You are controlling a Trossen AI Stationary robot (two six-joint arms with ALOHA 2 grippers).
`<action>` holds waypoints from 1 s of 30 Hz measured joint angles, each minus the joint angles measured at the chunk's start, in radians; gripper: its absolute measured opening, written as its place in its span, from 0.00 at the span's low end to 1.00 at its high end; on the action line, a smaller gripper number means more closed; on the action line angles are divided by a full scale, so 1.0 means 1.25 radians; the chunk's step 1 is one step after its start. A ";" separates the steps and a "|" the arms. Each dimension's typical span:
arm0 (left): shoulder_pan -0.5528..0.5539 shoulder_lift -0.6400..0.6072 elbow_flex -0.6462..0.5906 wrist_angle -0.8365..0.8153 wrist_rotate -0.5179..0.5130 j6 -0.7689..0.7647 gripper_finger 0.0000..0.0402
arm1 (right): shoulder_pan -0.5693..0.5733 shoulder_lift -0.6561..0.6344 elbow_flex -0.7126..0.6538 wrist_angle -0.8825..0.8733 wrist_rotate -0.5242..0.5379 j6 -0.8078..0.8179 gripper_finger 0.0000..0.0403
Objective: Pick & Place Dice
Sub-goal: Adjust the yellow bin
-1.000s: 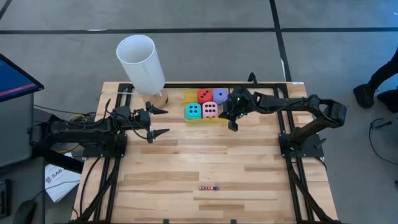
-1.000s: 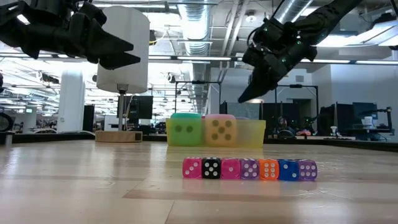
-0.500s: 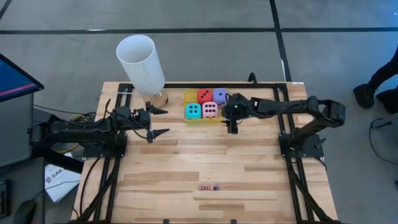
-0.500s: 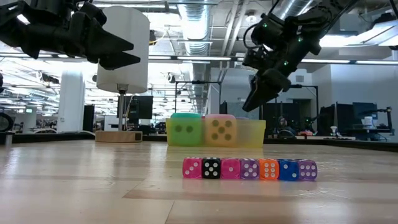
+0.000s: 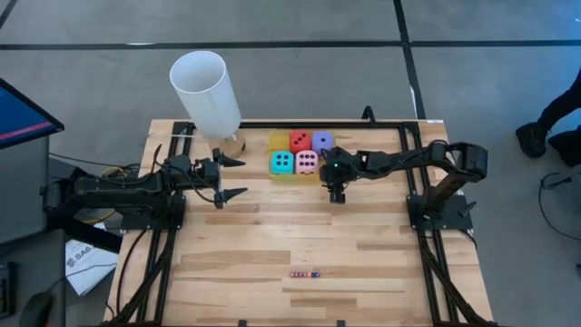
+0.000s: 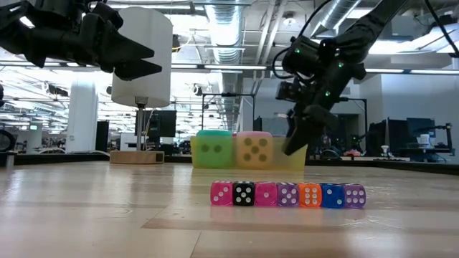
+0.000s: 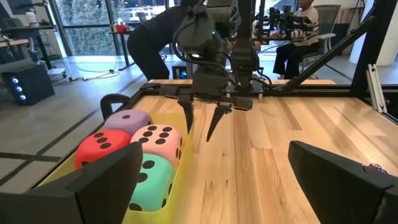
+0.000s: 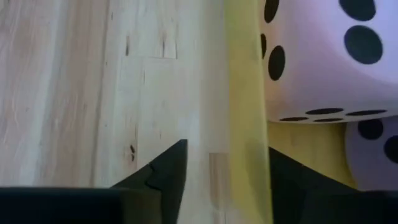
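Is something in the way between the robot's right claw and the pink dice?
Yes. The yellow tray's wall stands between the open right gripper's fingers, one outside the tray and the other inside it with the pink dice.

I'm seeing even overhead light on table (image 5: 272, 236), soft shadows only. Ceiling strips glaring in low view (arms going near-silhouette). Pink die (image 8: 329, 56) blurring in right wrist view.
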 joint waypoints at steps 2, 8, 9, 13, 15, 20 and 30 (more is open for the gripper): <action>0.000 0.000 0.000 0.000 0.000 0.000 0.98 | 0.001 0.000 0.000 0.003 0.000 0.000 0.34; 0.000 0.000 0.000 0.000 0.000 0.000 0.98 | 0.001 0.000 0.000 0.004 0.000 0.014 0.13; 0.000 0.000 0.000 0.000 0.000 0.000 0.98 | 0.002 0.000 0.000 0.004 -0.001 0.015 0.10; 0.000 0.000 0.000 0.000 0.000 0.000 0.98 | 0.007 -0.001 0.000 0.003 -0.001 0.015 0.02; 0.000 0.000 0.000 0.000 0.000 0.000 0.98 | 0.012 -0.001 0.000 0.002 -0.001 0.022 0.03; 0.000 0.000 0.000 0.000 0.000 0.000 0.98 | 0.047 -0.002 0.000 -0.006 0.002 0.030 0.01; 0.000 0.000 0.000 0.000 0.000 0.000 0.98 | 0.139 -0.003 0.001 -0.026 0.002 0.115 0.01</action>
